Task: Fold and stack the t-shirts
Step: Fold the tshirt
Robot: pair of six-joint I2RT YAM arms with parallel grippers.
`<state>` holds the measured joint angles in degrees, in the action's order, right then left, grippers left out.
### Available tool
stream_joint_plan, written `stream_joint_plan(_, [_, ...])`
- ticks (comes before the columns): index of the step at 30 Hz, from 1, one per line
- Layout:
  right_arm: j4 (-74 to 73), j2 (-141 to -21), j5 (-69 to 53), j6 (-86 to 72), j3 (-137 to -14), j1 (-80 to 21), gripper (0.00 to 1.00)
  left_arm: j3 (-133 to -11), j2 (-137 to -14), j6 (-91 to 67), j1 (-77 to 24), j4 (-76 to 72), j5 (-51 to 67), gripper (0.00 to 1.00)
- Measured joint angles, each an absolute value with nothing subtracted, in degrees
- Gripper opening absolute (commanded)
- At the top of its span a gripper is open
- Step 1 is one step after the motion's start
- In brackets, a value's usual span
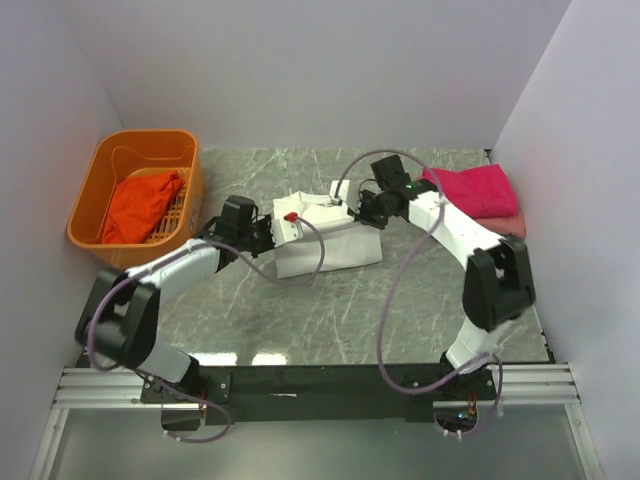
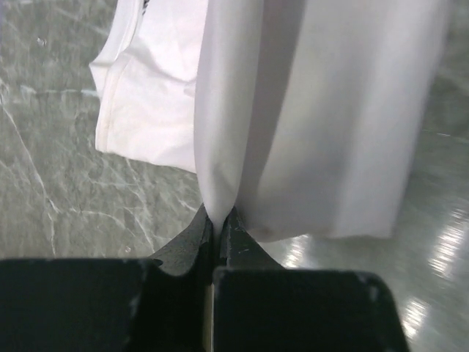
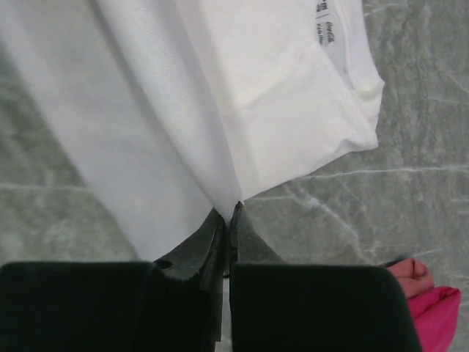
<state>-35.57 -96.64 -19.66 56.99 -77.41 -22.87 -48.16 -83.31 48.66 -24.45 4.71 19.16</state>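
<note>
A white t-shirt lies partly folded in the middle of the marble table. My left gripper is shut on the shirt's left side. In the left wrist view, white cloth runs down into the closed left gripper. My right gripper is shut on the shirt's far right edge. The right wrist view shows white fabric pinched in the right gripper. A folded magenta t-shirt rests on a pink one at the right.
An orange plastic basket stands at the far left with an orange-red t-shirt inside. White walls close in the table at the back and on both sides. The magenta shirt shows at the lower right of the right wrist view.
</note>
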Motion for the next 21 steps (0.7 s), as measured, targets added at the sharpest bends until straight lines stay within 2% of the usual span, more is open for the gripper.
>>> stream_joint_plan(9, [-31.0,-111.2,-15.8,50.7,-88.8,-21.4,0.00,-56.6,-98.7,48.8,-18.7,-4.5,20.3,0.00])
stream_joint_plan(21, [-27.0,-116.2,-12.0,45.8,-93.9,-19.8,0.00,-64.2,-107.3,48.4,-18.2,-11.9,19.7,0.00])
